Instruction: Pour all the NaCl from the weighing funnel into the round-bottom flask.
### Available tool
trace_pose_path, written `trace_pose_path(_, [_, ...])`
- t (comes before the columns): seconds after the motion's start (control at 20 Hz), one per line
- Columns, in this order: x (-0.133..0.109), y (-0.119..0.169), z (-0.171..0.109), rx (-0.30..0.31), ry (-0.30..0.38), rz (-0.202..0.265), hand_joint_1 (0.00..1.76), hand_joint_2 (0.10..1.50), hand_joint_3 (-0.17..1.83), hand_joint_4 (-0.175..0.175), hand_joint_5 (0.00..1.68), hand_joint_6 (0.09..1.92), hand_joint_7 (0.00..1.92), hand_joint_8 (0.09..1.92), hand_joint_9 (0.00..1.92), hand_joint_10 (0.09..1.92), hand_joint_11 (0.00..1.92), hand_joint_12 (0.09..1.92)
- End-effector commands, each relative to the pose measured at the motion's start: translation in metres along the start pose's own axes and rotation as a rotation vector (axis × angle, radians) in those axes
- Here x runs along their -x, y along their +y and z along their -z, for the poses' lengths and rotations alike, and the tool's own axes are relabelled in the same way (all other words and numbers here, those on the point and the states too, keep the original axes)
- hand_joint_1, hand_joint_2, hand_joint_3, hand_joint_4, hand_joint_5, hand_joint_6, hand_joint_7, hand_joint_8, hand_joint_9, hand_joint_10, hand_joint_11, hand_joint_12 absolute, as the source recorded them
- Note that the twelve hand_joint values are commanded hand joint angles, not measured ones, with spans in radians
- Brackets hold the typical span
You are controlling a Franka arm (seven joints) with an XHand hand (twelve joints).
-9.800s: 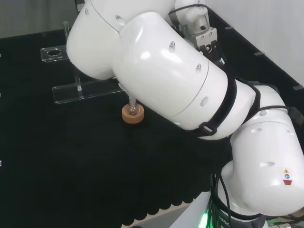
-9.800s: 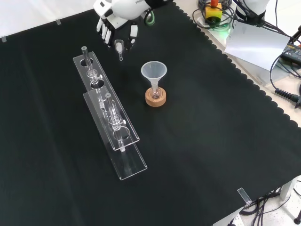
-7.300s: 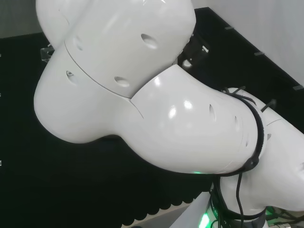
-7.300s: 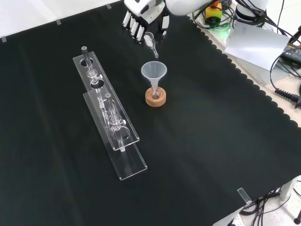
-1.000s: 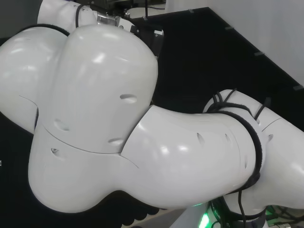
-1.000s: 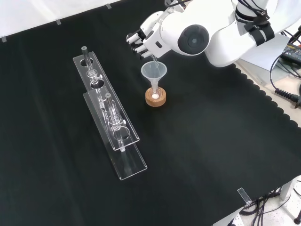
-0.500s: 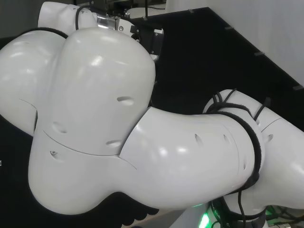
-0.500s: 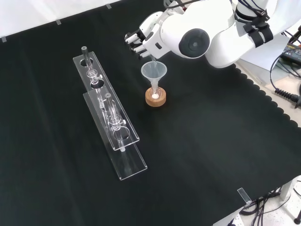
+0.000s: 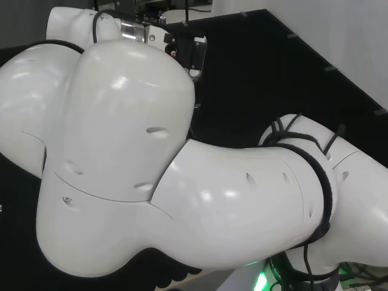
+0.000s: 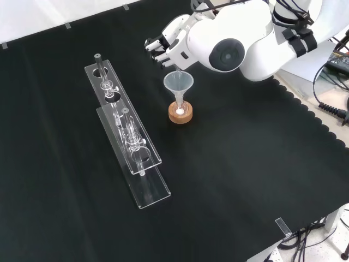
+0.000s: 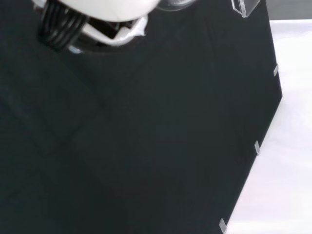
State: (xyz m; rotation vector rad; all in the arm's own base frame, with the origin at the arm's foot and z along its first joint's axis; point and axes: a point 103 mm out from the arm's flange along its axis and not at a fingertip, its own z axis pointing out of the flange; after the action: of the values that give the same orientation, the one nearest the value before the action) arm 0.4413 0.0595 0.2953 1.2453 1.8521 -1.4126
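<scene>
In the front view the hand (image 10: pixel 165 46) hangs just beyond the wide clear plastic funnel (image 10: pixel 178 82), fingers curled round the small glass weighing funnel (image 10: pixel 174 65). The weighing funnel is tilted, spout down over the plastic funnel's mouth. The plastic funnel stands in the neck of the round-bottom flask (image 10: pixel 179 108), which rests on a cork ring (image 10: pixel 180 115). White powder (image 10: pixel 179 111) shows in the flask. The arm's big white link (image 10: pixel 229 41) stands right of the hand. In the wrist view a blurred white part of the hand (image 11: pixel 97 12) shows over black cloth.
Two long clear racks (image 10: pixel 109 87) (image 10: pixel 143 166) holding glass pieces lie left of the flask in the front view. Cables and a box sit beyond the cloth's scalloped edge (image 10: pixel 305 106) at the upper right. In the head view the arm's links (image 9: pixel 121 151) block the bench.
The hand carried the weighing funnel from beside the far rack to over the plastic funnel and tipped it; white powder now lies in the flask. In the last second it barely shifted.
</scene>
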Motion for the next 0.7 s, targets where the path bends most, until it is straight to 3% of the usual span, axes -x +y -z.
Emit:
trace_pose_path(0.05, [0.0009,-0.0008,0.0022,-0.007,-0.021,-0.009,1.11,0.65,0.73,0.175,1.21,0.82,0.75,0.65,1.07,0.34,0.68,1.13])
trace_pose_path(0.7, [-0.0015,-0.0039,0.0102,-0.014,-0.049,-0.016,1.11,0.65,0.73,0.175,1.21,0.82,0.75,0.65,1.06,0.34,0.68,1.14])
